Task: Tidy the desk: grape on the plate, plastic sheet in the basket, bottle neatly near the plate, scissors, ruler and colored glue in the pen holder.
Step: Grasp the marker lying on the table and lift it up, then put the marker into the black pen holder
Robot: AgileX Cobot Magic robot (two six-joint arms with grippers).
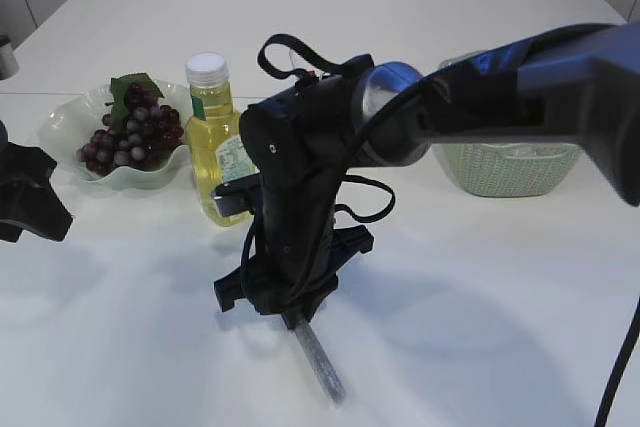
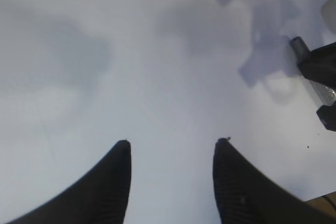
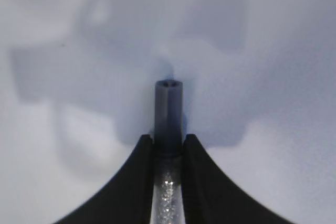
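place: robot test bench in a lab-like room | evidence: bare white tabletop (image 1: 480,277), plain pale wall panels behind it | staged props: grapes (image 1: 130,132) on a plate (image 1: 60,137), bottle (image 1: 215,137), basket (image 1: 510,172)

Basket (image 1: 505,172) half behind right arm (image 1: 520,87)

The tabletop (image 1: 480,277) is matt white and smooth, the glue stick (image 3: 168,182) a clear glittery tube with a dull grey cap, the basket (image 1: 510,172) woven pale-green plastic, the bottle (image 1: 215,147) glossy clear plastic, the plate (image 1: 60,132) translucent and shiny.
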